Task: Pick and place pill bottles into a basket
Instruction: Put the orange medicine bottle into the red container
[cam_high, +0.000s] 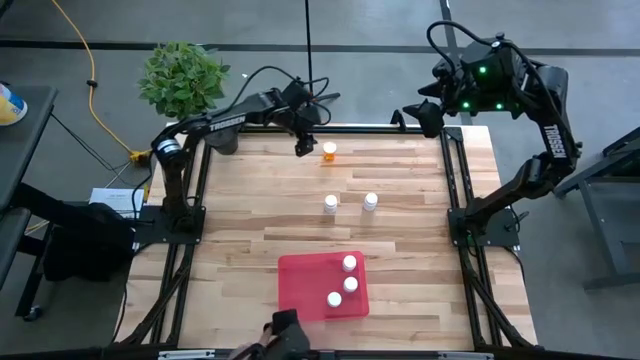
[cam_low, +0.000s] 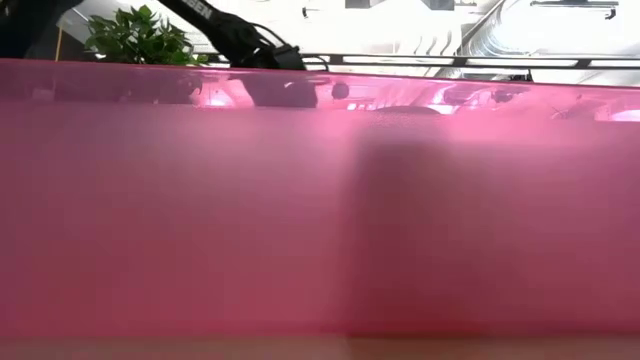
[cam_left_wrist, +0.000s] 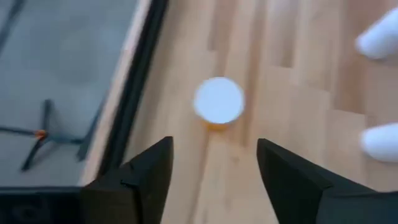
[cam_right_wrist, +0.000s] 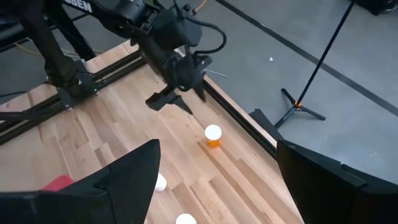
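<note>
While your left end effector (cam_high: 303, 146) hangs released at the orange bottle's (cam_high: 329, 152) 9 o'clock, a skewed descent could topple it; right end effector (cam_right_wrist: 217, 180) idles, released.

Bright, even light — left wrist view blurred, soft shadows.
</note>
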